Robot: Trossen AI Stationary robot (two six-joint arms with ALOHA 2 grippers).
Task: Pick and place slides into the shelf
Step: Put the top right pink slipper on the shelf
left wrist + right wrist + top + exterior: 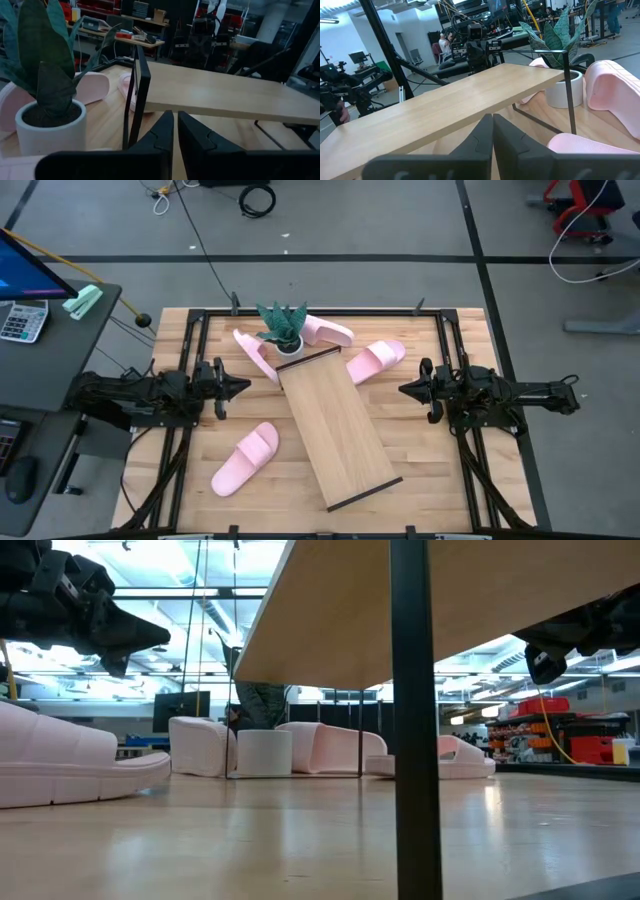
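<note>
The shelf [340, 430], a long light-wood board, stands slantwise in the middle of the table on black rails [415, 720] at its short ends. Several pale pink slides lie around it. One [245, 460] lies flat near the left front. One [375, 360] lies right of the shelf's far end, another [325, 330] at the far edge. A further slide [255, 352] stands on its edge beside the plant pot. My left gripper [240, 388] hovers shut left of the shelf. My right gripper [405, 390] hovers shut to its right. Both point level at the shelf and hold nothing.
A potted plant in a white pot [287, 345] stands at the shelf's far end, among the slides. Black frame bars [190, 350] run along the table's left, right and far sides. A side desk with a calculator [20, 320] stands beyond the left edge.
</note>
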